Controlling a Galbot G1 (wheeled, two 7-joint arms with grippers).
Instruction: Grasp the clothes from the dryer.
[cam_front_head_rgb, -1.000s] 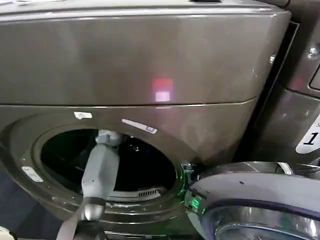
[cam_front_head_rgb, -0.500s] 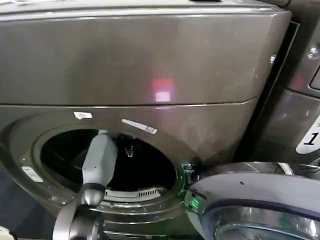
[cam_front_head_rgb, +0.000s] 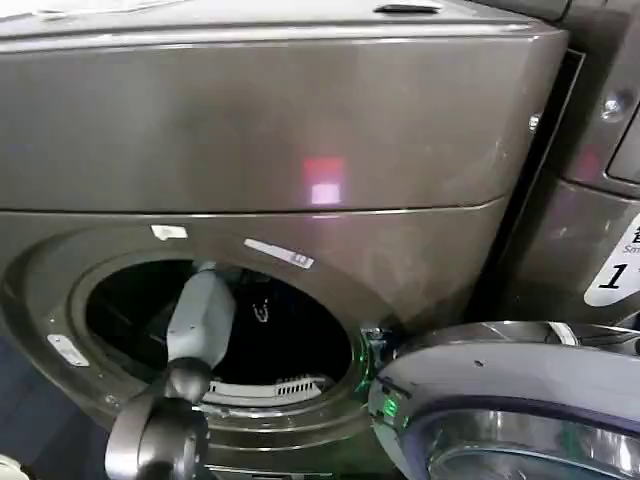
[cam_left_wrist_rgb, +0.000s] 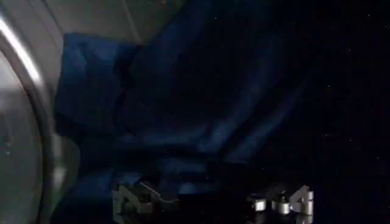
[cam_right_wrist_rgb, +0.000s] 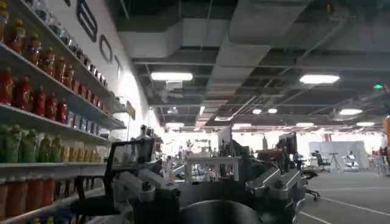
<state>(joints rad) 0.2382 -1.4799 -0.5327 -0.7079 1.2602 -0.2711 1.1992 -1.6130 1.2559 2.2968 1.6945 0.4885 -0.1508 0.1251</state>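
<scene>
The dryer (cam_front_head_rgb: 300, 130) is a bronze-grey front-loader with its round porthole (cam_front_head_rgb: 215, 330) open and a pink-red panel light. My left arm (cam_front_head_rgb: 200, 315) reaches through the porthole into the dark drum. Inside, dark blue clothes (cam_left_wrist_rgb: 183, 103) lie crumpled against the metal drum wall (cam_left_wrist_rgb: 24, 122). My left gripper (cam_left_wrist_rgb: 213, 204) hangs just short of the cloth, open, its fingertips (cam_left_wrist_rgb: 131, 202) spread wide with nothing between them. My right gripper (cam_right_wrist_rgb: 210, 192) stays parked away from the machine, open and empty, facing the room.
The dryer's open door (cam_front_head_rgb: 520, 400) swings out at the lower right, glass side up. A neighbouring machine (cam_front_head_rgb: 600, 230) with a "1" sticker stands to the right. Shelves of bottles (cam_right_wrist_rgb: 42, 109) line the room beside the right arm.
My left arm has pushed farther into the drum, and its elbow joint has risen into view at the porthole's lower edge. The head view has shifted slightly.
</scene>
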